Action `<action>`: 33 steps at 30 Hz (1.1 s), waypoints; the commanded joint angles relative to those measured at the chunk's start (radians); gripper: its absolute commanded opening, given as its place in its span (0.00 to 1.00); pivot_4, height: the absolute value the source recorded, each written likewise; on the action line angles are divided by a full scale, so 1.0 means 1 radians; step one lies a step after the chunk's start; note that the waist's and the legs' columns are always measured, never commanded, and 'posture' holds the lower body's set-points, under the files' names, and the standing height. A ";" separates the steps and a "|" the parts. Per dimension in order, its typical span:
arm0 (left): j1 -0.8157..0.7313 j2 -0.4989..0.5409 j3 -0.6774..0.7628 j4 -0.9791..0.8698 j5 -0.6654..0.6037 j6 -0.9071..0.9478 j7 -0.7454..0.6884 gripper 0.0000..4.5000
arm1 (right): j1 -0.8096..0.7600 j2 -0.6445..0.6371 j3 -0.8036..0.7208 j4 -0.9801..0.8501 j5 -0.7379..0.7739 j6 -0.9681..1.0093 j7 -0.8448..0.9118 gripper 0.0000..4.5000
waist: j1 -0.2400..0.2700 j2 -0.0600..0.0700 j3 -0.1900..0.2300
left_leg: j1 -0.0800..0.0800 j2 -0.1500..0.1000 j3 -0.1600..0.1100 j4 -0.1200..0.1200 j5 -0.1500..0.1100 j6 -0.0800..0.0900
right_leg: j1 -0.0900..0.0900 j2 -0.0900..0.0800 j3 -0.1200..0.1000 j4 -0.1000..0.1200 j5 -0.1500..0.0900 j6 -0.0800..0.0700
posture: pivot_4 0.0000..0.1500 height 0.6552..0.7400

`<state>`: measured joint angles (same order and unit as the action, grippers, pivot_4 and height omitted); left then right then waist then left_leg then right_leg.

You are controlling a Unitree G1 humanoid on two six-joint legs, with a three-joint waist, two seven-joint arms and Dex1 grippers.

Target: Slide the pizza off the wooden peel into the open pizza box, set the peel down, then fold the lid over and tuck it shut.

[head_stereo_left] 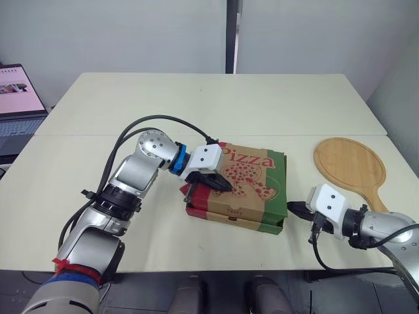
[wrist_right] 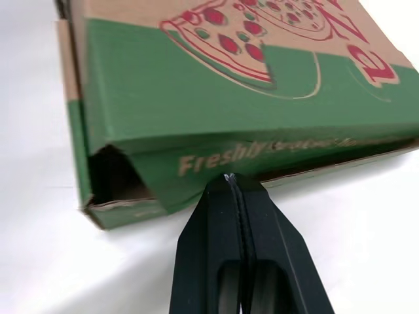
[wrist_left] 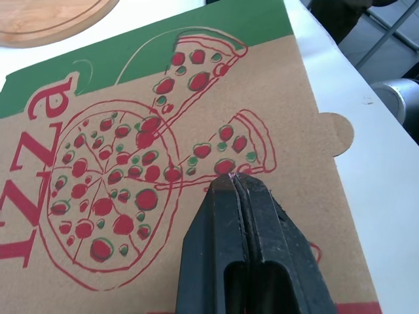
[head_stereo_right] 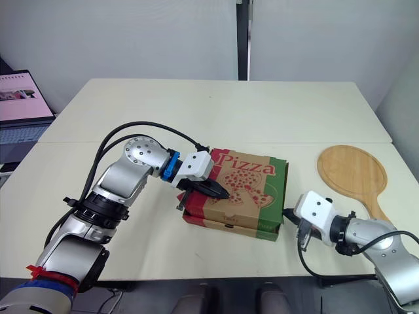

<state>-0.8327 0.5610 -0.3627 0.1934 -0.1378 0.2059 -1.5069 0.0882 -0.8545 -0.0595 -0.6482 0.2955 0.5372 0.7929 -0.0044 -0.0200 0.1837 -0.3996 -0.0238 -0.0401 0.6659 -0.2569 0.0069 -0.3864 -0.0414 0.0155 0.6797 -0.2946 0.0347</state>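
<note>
The pizza box lies on the table with its printed lid folded down over it. My left gripper is shut, its tips pressing on the lid's top near the left side. My right gripper is shut and empty, its tips at the box's right side flap, which stands slightly ajar at one corner. The wooden peel lies flat and bare on the table to the right of the box. The pizza is hidden.
A laptop sits open at the far left edge. The pale table stretches wide behind the box. A black cable loops over my left arm.
</note>
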 commanded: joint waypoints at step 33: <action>0.017 0.021 0.051 -0.046 -0.045 0.047 0.022 0.00 | -0.396 0.137 0.258 0.096 -0.010 0.047 0.000 0.01 | -0.004 0.000 0.000 | -0.001 0.001 0.000 0.000 0.000 0.000 | -0.001 0.001 0.001 0.000 0.000 0.000 | 1.00 1.00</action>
<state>-0.8162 0.5672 -0.3437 0.1851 -0.1592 0.2417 -1.4894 -0.2883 -0.7198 0.1795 -0.5609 0.3148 0.6140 0.7920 -0.0085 -0.0200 0.1837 -0.4002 -0.0231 -0.0400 0.6660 -0.2569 0.0068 -0.3878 -0.0403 0.0161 0.6798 -0.2945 0.0346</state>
